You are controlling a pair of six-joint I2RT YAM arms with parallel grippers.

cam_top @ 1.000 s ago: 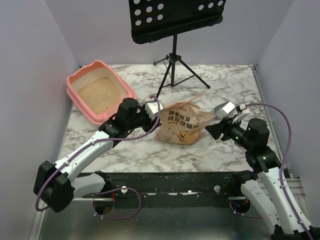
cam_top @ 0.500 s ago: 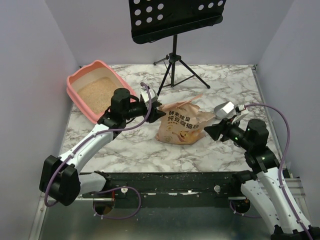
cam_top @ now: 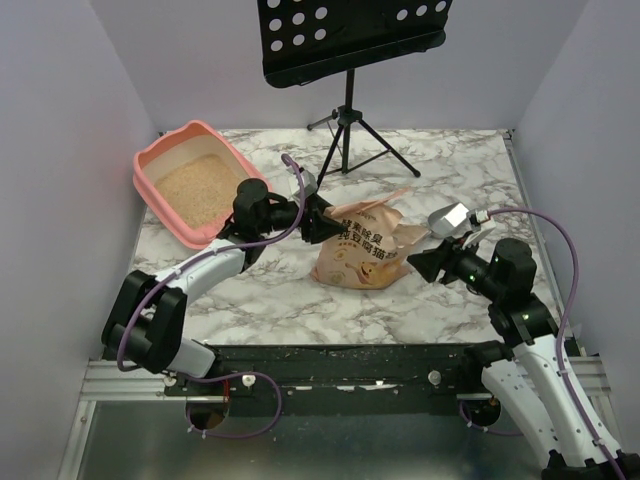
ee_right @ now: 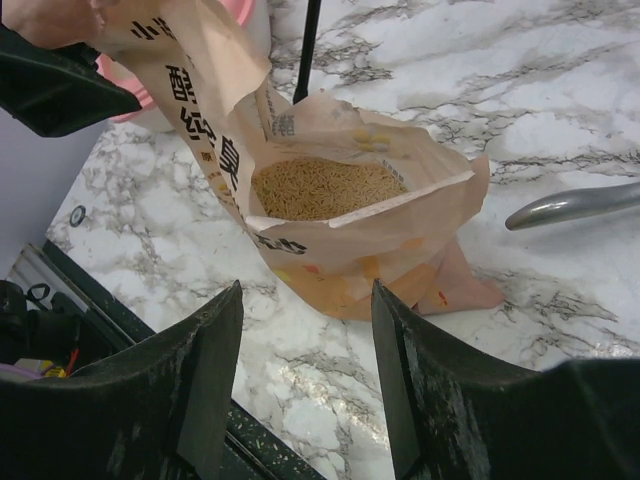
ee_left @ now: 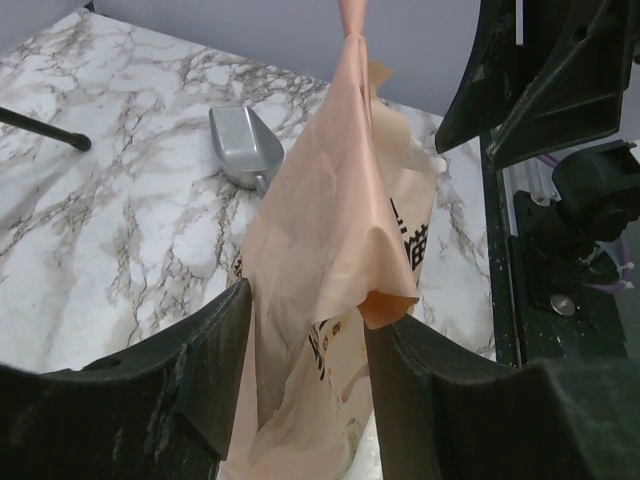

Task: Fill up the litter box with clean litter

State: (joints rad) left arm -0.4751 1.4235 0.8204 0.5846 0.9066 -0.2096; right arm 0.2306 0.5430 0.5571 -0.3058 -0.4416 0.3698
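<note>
The salmon-pink litter box point(cam_top: 195, 129) stands at the far left of the table, with tan clean litter point(cam_top: 200, 188) spread inside. More of the same granules point(ee_right: 325, 188) show in the open mouth of the crinkled orange-tan bag point(cam_top: 365, 250) at mid-table. My left gripper point(cam_top: 325, 218) is at the bag's upper left edge. In the left wrist view its jaws stand open point(ee_left: 308, 310), with the bag's raised flap point(ee_left: 350, 220) hanging between the fingers. My right gripper point(cam_top: 425, 262) is open just right of the bag, nothing between its fingers point(ee_right: 305, 370).
A silver metal scoop point(ee_left: 245, 145) lies on the marble beyond the bag; its handle point(ee_right: 570, 205) shows in the right wrist view. A black music stand point(cam_top: 350, 35) on a tripod point(cam_top: 348, 140) stands at the back. Walls enclose the table on both sides.
My left arm has swung right and stretched out, bringing its gripper from the bag's left side to the bag's top flap. The right arm and the bag have not moved.
</note>
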